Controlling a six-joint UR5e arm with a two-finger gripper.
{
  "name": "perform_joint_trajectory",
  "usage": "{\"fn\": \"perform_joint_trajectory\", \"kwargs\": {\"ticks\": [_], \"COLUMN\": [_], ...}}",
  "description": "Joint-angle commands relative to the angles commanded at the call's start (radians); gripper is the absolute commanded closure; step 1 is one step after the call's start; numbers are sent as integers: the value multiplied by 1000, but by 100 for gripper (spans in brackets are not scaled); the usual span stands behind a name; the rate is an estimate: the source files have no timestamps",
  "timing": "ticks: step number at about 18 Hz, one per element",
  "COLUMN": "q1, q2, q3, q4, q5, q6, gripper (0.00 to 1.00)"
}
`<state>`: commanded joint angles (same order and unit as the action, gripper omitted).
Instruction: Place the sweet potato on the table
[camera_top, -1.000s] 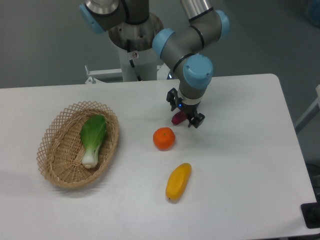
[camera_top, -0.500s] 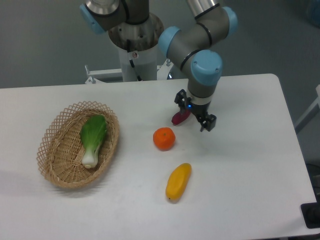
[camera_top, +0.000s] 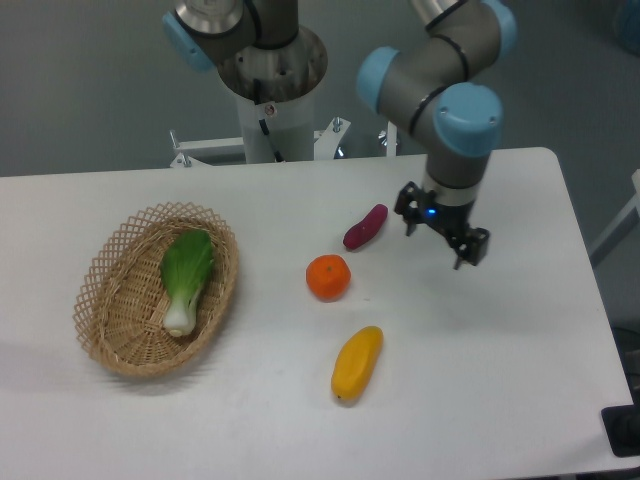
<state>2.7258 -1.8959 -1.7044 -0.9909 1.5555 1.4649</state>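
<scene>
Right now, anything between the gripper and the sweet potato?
Nothing: in the fixed camera view only bare table separates the gripper from the sweet potato.

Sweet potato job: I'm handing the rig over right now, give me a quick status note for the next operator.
Gripper: open, holding nothing, off to the right of the sweet potato and apart from it.
Sweet potato: lying on the table, up and to the right of the orange, not touching it.
Other items: yellow fruit on the table below the orange; bok choy in the wicker basket at left.
Done: the sweet potato is placed on the table and released.
Left: nothing on the placement itself; probably just retract the arm clear.
</scene>
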Motion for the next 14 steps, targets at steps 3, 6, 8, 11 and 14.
{"fn": "perform_joint_trajectory", "kwargs": {"ticks": [3,6,8,11,14], "q1": [22,34,35,45,54], "q2": [-22,-43,-54,-72,-86], "q3": [46,83,103,132,150], "q4": [-6,-8,-8,-8,-8], "q5": [0,0,0,0,0], "q6": [0,0,0,0,2], "gripper": [0,0,0,0,0]}}
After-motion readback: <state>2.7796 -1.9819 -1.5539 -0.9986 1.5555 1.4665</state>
